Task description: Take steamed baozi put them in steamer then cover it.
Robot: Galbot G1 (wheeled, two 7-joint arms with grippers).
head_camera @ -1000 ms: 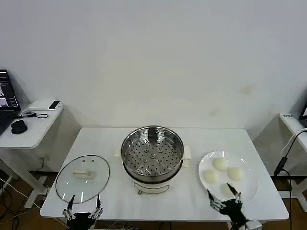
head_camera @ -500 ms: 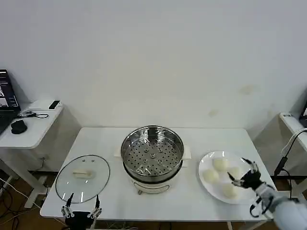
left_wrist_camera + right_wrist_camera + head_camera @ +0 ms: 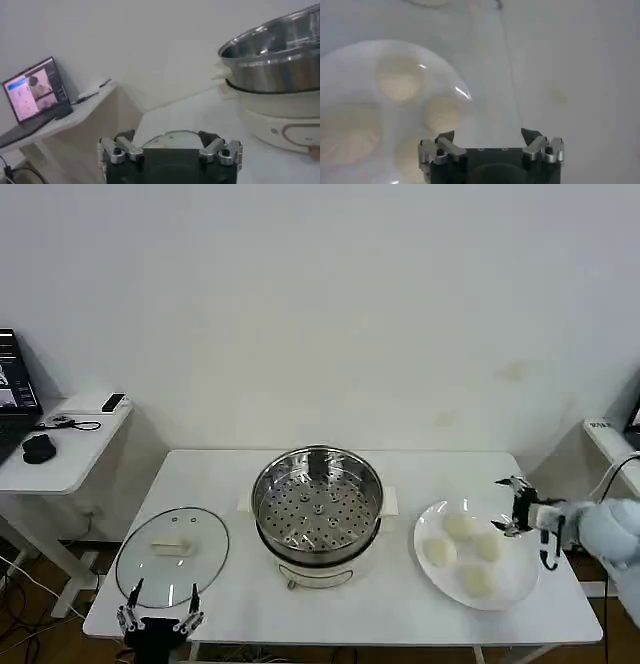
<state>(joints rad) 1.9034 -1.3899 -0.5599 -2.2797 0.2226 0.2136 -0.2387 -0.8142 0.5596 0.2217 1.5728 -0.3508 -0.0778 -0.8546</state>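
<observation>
Head view: left end effector [image 3: 158,624] idles spread at the near tabletop [image 3: 240,604] edge, just in front of the cover [image 3: 172,556] lying flat. Steamer [image 3: 318,506] sits mid-table, tray empty. Right end effector [image 3: 515,508] hovers spread over the plate [image 3: 510,589], beside four baozi [image 3: 458,527]. Step: first pick. Next: descend, clamp one bun.

You've got a white worktop [image 3: 230,584], white plate [image 3: 516,584] on its right; side table [image 3: 60,459] w/ laptop [image 3: 12,389], mouse [image 3: 38,447] at left.
</observation>
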